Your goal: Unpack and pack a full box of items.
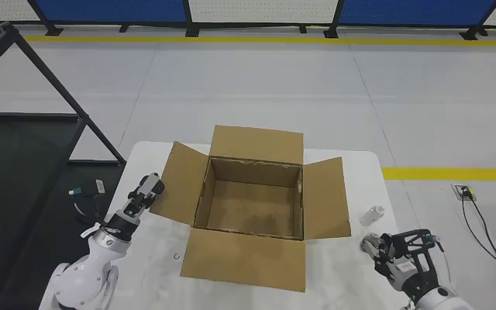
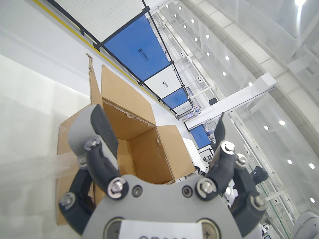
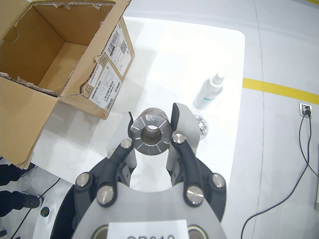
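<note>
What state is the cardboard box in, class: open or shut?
Open. The cardboard box has its four flaps spread outward, and the top view shows its bare floor.

I see a white table (image 1: 360, 178), yellow floor tape (image 1: 438, 173) beside it, a floor socket (image 1: 463, 191), and blue partition panels (image 1: 108, 9) far back.

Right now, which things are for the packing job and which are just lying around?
For the job: cardboard box, open; metal cylinder, in the right gripper; spray bottle and flat metal ring on the table, probably items.
Just lying about: cable and socket on the floor.
</note>
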Available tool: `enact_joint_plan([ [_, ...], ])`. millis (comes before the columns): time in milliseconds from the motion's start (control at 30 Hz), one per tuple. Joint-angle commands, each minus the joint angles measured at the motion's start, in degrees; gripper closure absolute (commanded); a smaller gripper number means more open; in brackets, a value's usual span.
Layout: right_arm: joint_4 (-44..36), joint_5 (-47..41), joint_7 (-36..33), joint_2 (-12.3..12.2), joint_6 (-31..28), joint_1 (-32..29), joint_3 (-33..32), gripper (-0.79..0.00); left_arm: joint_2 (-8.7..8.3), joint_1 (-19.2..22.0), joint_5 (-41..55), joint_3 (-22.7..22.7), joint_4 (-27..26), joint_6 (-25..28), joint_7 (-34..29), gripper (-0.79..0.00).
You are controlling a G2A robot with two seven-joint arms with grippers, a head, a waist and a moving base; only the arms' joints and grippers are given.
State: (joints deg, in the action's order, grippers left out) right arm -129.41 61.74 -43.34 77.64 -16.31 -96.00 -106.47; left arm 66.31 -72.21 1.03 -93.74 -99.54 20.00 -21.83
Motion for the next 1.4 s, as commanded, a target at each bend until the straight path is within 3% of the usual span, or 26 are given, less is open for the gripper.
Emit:
enact_joint_plan([
  [0,0.0,0.01,-0.01,0.0,-0.01,0.0,0.0,0.0,0.0,0.0,0.0,0.0,0.0,0.0,0.0,-0.785],
  [133,0.41,0.58,0.28,-0.07,-0.51,0.01,0.39,0.0,0.0,0.0,0.0,0.0,0.0,0.0,0.0,-0.785],
  [333,3.68,9.6,-0.13,-0.68,-1.33,1.8,4.17,0.0,0.0,0.0,0.0,0.0,0.0,0.0,0.0,-0.785],
  [800,12.53,20.48,2.3,-1.81,-4.35,2.97,8.24,0.0,0.0,0.0,0.0,0.0,0.0,0.0,0.0,-0.785],
  [1100,16.86,28.03,-1.36,-1.77,2.29,6.81,13.92,0.0,0.0,0.0,0.0,0.0,0.0,0.0,0.0,-0.785],
  [1367,19.96,28.5,-3.33,-1.87,3.45,9.39,15.31,0.0,0.0,0.0,0.0,0.0,0.0,0.0,0.0,-0.785],
])
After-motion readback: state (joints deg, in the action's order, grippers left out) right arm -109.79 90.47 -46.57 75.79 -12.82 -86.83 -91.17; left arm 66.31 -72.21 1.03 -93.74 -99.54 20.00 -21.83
